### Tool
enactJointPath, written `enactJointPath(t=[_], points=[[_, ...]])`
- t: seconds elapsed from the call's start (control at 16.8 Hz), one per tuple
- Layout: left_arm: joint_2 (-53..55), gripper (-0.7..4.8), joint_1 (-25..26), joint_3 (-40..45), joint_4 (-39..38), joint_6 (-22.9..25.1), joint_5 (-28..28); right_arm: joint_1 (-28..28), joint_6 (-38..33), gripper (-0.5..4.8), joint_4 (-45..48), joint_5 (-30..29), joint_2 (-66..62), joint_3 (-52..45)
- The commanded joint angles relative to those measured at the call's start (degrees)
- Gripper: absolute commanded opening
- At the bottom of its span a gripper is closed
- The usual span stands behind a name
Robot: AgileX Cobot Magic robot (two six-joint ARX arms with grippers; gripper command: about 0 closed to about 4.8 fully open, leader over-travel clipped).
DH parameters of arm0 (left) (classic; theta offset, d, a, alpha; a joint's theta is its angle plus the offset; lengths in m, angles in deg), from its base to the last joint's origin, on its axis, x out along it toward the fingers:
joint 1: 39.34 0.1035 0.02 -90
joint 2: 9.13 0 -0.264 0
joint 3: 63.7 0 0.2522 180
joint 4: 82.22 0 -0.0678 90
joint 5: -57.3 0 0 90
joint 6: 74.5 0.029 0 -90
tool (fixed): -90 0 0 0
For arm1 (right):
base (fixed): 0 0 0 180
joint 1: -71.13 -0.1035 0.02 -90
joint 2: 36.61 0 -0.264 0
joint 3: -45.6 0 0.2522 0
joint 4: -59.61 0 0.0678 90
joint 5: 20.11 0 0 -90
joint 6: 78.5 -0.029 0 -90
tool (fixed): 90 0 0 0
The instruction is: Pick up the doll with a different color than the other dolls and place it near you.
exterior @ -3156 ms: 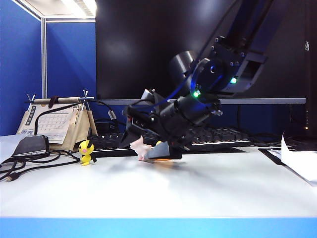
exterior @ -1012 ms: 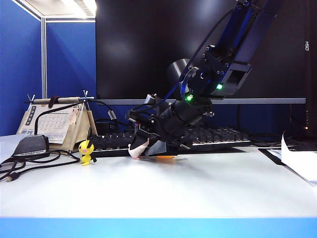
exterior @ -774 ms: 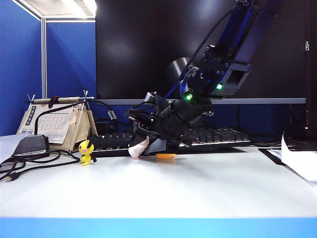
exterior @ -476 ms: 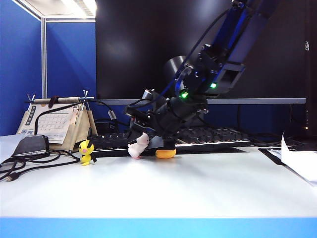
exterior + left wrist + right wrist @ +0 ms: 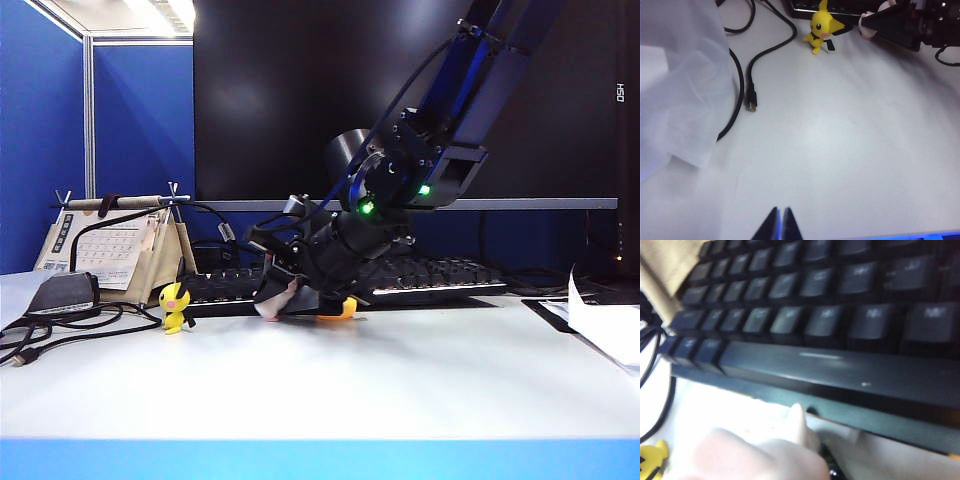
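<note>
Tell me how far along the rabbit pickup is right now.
Done: the right gripper is down at the rabbit, in front of the keyboard. In hand: its jaws flank the rabbit; a firm grip isn't clear. Left: lifting it and placing it at the near table edge. The left gripper hangs shut, idle; yellow figure and duck stay put.

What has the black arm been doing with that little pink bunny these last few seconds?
The right gripper backed off the pink rabbit, leaving it upright, then dropped over it again; a firm grip isn't clear. The yellow pointy-eared figure, duck and shut left gripper stayed put.
</note>
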Motion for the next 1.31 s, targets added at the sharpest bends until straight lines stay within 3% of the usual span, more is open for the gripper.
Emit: enactJointPath(t=[0.06,0.71,0.95,1.13,1.31], points=[[0.1,0.24,-0.1,-0.1,0.1,0.0,-0.1,-0.1,-0.3,1.65,-0.2,0.4,-0.1,0.0],[0.1,0.24,0.0,-0.1,0.1,0.0,0.0,-0.1,2.5,1.65,-0.8,-7.1,3.8,0.0],[0.1,0.24,0.0,-0.1,0.1,0.0,0.0,-0.2,6.7,1.43,-7.1,-7.2,7.9,-0.1],[0.1,0.24,0.0,-0.1,0.1,0.0,-0.1,-0.4,10.4,1.43,-14.2,-10.8,9.7,-0.2],[0.1,0.24,0.0,-0.1,0.1,0.0,0.0,-1.0,12.0,1.42,-14.1,-10.5,12.9,-4.0]])
